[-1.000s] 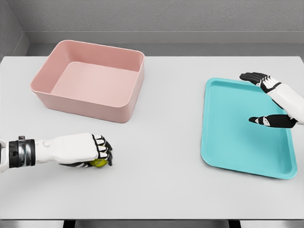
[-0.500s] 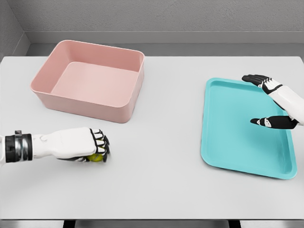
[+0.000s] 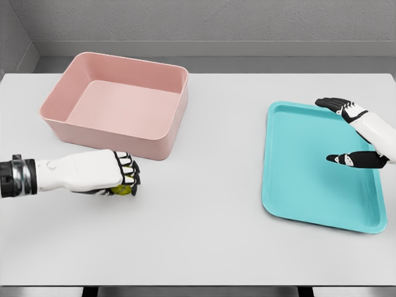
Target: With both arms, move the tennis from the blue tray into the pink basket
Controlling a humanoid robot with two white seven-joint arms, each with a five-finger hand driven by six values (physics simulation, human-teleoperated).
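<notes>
While the left hand (image 3: pixel 102 174) curls tight around the yellow tennis ball (image 3: pixel 122 189) just in front of the pink basket (image 3: pixel 117 103), low over the table (image 3: pixel 204 235), the right hand (image 3: pixel 356 133) hangs over the blue tray (image 3: pixel 315 170), fingers spread, holding nothing.

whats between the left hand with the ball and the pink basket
Nothing: in the head view only a short bare strip of white table separates the left hand, curled on the yellow-green tennis ball, from the pink rectangular plastic basket.
</notes>
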